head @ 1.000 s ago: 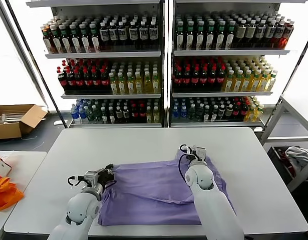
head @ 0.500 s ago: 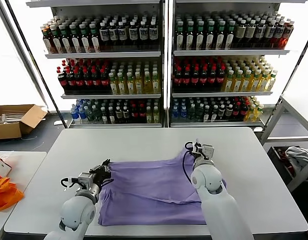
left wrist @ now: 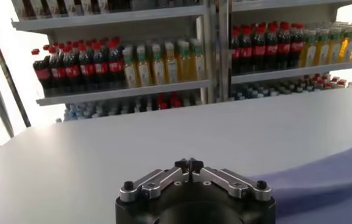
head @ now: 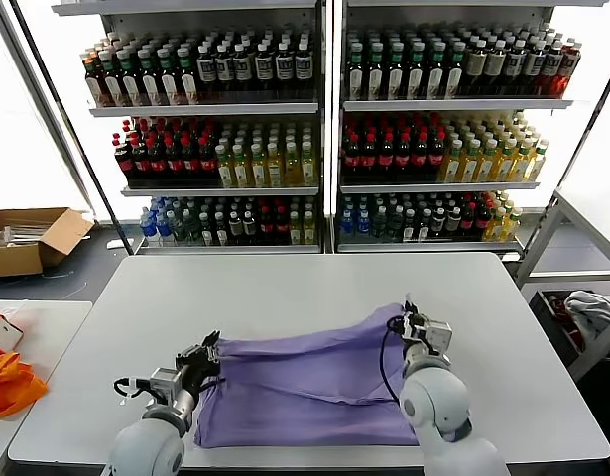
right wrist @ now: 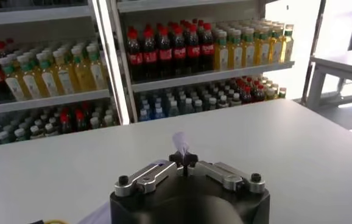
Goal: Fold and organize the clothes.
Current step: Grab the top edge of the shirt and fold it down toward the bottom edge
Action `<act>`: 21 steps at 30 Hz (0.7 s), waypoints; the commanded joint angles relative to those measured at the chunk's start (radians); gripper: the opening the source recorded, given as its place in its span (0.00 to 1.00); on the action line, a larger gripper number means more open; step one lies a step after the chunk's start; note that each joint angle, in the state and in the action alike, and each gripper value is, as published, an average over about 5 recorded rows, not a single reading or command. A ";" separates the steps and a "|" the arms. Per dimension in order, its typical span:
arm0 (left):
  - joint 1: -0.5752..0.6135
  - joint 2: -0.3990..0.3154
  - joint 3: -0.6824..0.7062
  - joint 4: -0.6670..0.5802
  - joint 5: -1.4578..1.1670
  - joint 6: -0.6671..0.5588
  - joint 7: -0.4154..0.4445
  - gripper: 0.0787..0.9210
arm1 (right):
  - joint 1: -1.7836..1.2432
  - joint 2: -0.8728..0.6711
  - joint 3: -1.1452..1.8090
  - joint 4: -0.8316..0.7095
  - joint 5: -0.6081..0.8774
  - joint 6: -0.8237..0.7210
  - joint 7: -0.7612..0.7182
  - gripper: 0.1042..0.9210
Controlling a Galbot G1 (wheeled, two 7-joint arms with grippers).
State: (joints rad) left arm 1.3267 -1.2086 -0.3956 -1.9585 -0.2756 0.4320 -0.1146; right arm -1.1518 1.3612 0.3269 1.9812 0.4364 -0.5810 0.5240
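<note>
The lavender T-shirt (head: 305,392) lies spread on the white table (head: 285,288), its far edge pulled up between my two grippers. My left gripper (head: 209,347) is shut at the shirt's far left corner. In the left wrist view that gripper (left wrist: 189,164) shows closed jaws, with purple fabric (left wrist: 322,182) off to one side. My right gripper (head: 408,317) is shut on the far right corner. In the right wrist view a tuft of the shirt (right wrist: 180,142) sticks out past the closed right gripper (right wrist: 184,159).
Shelves of drink bottles (head: 324,129) stand behind the table. An orange fabric (head: 7,382) lies on a side table at the left, and a cardboard box (head: 32,238) sits on the floor. A grey-white cloth heap (head: 587,312) rests at the right.
My right gripper has moved to the right and toward me, carrying its corner of the shirt. The left arm has drawn back a little. The shirt's far edge is now stretched wider between them.
</note>
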 commanded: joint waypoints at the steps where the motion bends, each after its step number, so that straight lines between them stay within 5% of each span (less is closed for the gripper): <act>1: 0.179 -0.008 0.000 -0.069 0.066 -0.018 0.000 0.01 | -0.214 -0.014 0.037 0.154 -0.044 0.001 0.002 0.01; 21: 0.167 -0.020 -0.012 -0.039 0.117 -0.024 -0.001 0.01 | -0.250 -0.002 0.085 0.090 -0.070 0.003 0.008 0.01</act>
State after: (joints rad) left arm 1.4844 -1.2330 -0.4023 -1.9923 -0.1749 0.4036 -0.1146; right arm -1.3685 1.3594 0.3955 2.0696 0.3770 -0.5783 0.5314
